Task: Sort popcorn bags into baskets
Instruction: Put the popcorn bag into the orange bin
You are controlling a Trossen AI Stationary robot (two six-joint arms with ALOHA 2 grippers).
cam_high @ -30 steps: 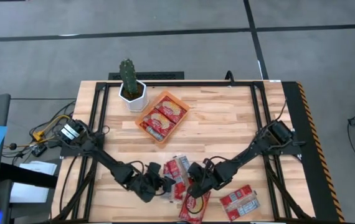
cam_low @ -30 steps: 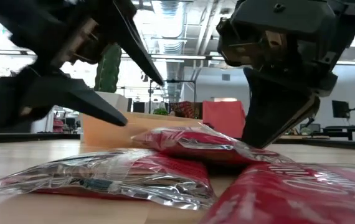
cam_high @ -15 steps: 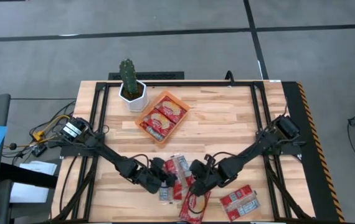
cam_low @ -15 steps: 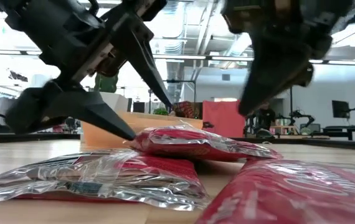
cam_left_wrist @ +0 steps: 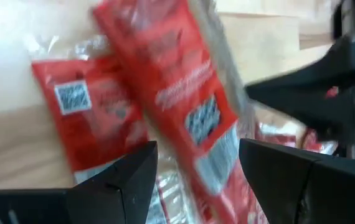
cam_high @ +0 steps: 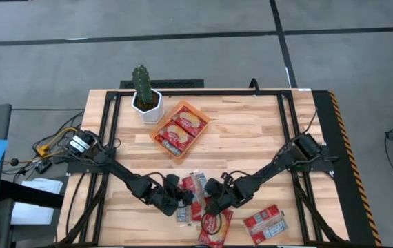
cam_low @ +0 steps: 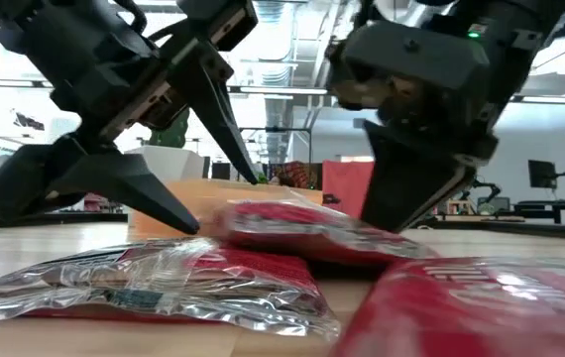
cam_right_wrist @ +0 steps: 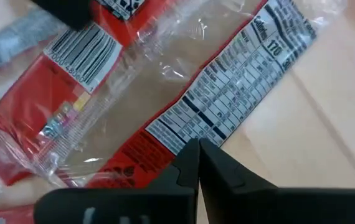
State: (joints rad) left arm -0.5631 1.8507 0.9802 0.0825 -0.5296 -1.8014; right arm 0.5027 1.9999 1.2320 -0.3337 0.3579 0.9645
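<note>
Closing in on the loose popcorn bags (cam_high: 198,195) at the bench's (cam_high: 252,131) near edge, both arms are crowding the same pile. Compared with a second ago, the left pincer (cam_high: 180,198) has slid in toward the bags, and it is about half open, one bag (cam_left_wrist: 184,93) lying between its fingers (cam_left_wrist: 118,180), nothing gripped yet. The right pincer (cam_high: 212,203) is pressed shut with nothing between its tips, hovering over a bag's label side (cam_right_wrist: 227,99). Two bags are already sitting in the orange tray (cam_high: 156,131) beside the cactus pot (cam_high: 146,105). By my judgement, the left is lining up the next pick.
</note>
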